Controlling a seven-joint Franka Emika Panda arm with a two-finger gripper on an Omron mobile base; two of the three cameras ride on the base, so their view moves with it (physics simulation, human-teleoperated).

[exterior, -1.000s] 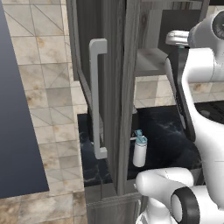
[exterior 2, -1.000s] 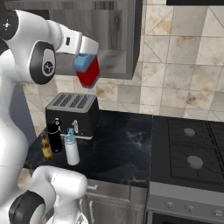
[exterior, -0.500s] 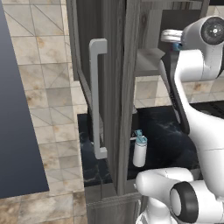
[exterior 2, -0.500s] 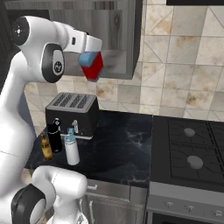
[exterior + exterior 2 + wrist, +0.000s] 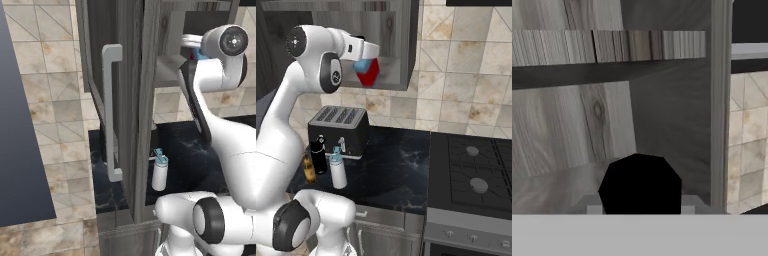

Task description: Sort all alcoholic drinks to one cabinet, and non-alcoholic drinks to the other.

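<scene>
claw [image 5: 367, 67] pinching red-and-blue bottle [image 5: 368, 73], axis upright, black cap [image 5: 640, 184] toward hand; open cabinet [image 5: 393, 40] shelf directly ahead, far side.

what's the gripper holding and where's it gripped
The gripper holds the red bottle by its top, at the black cap.

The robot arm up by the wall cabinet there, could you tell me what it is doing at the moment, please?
The white arm's tool is shut on the squat red bottle with blue shoulders and holds it at the open dark grey wood-grain wall cabinet, by its lower shelf. Down on the black marbled counter, the white bottle with a teal flip lid, the small all-black bottle and the slim amber-brown bottle stand beside the black-and-grey toaster.
</scene>
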